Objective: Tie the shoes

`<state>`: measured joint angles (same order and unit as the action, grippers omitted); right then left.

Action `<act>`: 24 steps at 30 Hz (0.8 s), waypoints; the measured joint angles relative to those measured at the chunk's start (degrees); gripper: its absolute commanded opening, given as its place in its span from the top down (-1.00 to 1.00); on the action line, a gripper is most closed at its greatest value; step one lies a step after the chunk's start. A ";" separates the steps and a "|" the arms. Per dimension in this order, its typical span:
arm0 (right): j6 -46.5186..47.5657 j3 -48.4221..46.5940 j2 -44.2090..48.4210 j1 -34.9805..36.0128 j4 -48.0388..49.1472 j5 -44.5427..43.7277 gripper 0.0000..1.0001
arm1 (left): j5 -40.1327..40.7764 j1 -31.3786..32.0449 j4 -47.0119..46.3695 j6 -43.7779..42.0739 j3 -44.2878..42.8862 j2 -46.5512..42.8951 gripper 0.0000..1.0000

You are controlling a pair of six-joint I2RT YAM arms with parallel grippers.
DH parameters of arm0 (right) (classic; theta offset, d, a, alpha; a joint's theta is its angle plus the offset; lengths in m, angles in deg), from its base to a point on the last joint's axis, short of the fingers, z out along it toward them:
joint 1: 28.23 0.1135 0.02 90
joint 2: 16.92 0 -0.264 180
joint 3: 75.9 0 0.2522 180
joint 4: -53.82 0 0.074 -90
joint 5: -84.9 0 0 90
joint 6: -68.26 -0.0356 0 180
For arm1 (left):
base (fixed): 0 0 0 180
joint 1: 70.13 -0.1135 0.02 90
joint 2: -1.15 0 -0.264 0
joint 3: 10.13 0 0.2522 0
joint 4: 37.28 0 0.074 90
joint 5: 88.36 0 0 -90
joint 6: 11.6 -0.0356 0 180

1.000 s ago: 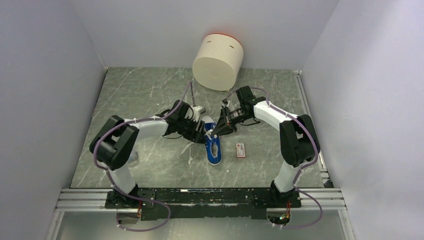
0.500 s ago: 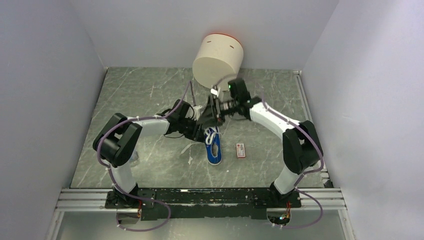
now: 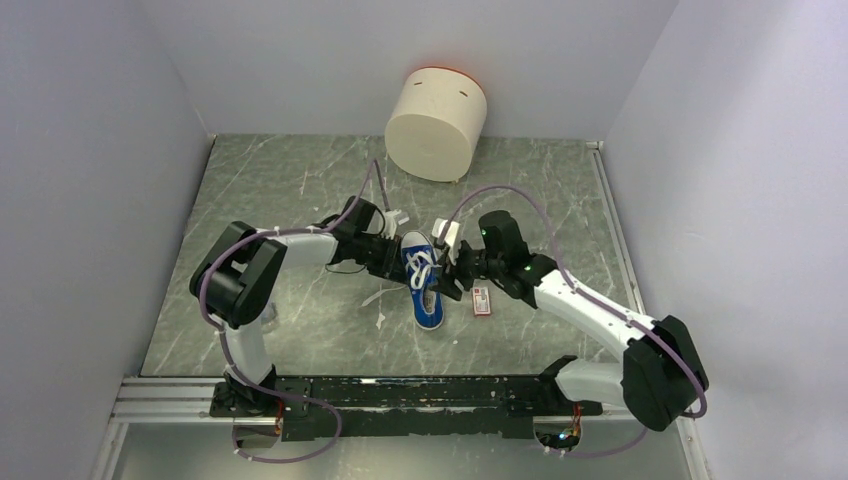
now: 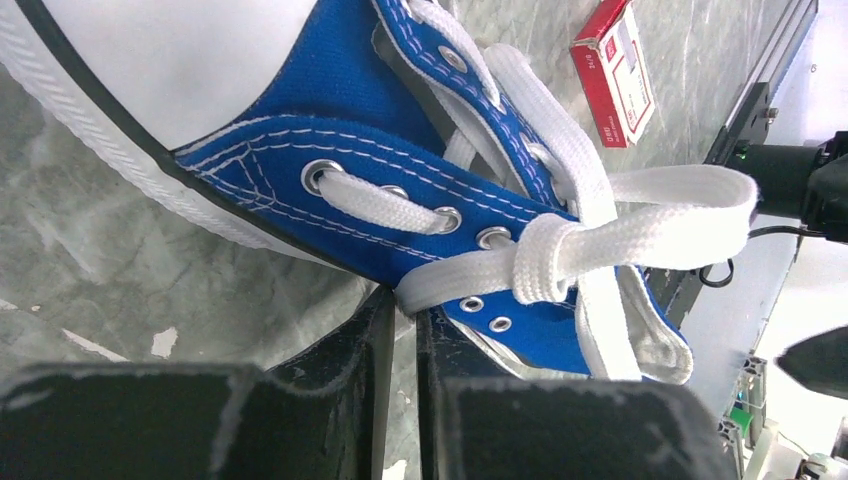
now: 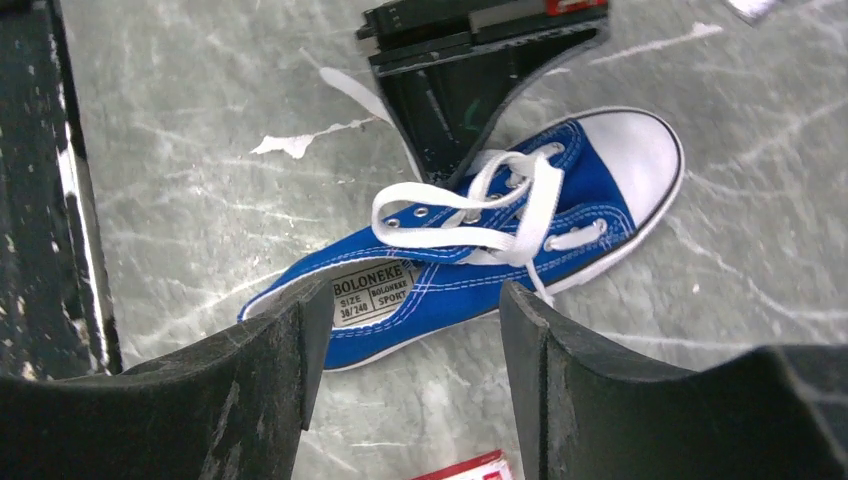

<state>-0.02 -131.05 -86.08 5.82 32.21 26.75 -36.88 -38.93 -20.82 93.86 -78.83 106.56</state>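
The blue shoe (image 3: 429,303) lies on the marble table, toe pointing away, heel towards the arm bases. Its white laces (image 4: 545,262) are crossed in a first knot over the tongue, with a loop (image 4: 700,200) trailing to the heel side. My left gripper (image 4: 403,303) sits at the shoe's left flank, shut on a lace end that runs from the knot into its fingertips. My right gripper (image 5: 410,335) hovers open just right of the shoe (image 5: 470,275), holding nothing. The top view shows that gripper (image 3: 452,283) beside the shoe's opening.
A small red-and-white packet (image 3: 482,300) lies right of the shoe, under the right arm. A large cream cylinder (image 3: 436,122) stands at the back. Grey walls enclose the table; a metal rail (image 3: 400,395) runs along the near edge.
My right gripper opened, let go of the lace and turned about a quarter turn nearly in place by the shoe. My left gripper closed on the lace at the shoe's left.
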 measured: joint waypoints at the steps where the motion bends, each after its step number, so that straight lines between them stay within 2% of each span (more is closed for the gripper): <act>1: 2.12 0.70 -0.35 0.00 0.94 0.92 -0.30 | -0.33 -0.09 0.07 0.00 -0.04 0.09 0.70; 5: 6.64 1.68 -3.58 -0.02 4.22 5.55 -0.28 | -1.18 -0.42 0.13 -0.02 -0.11 0.26 0.73; 12: 7.65 1.70 -9.77 -0.02 9.44 13.03 -0.25 | -2.43 -0.63 0.11 0.07 -0.13 0.68 0.77; 24: 6.47 2.25 -15.52 0.15 14.23 14.99 0.01 | -2.75 -0.72 0.15 0.20 -0.13 0.68 0.79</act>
<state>6.45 -128.80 -101.60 5.97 46.43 41.75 -39.64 -39.65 -20.67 94.06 -78.96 107.23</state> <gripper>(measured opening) 0.523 0.111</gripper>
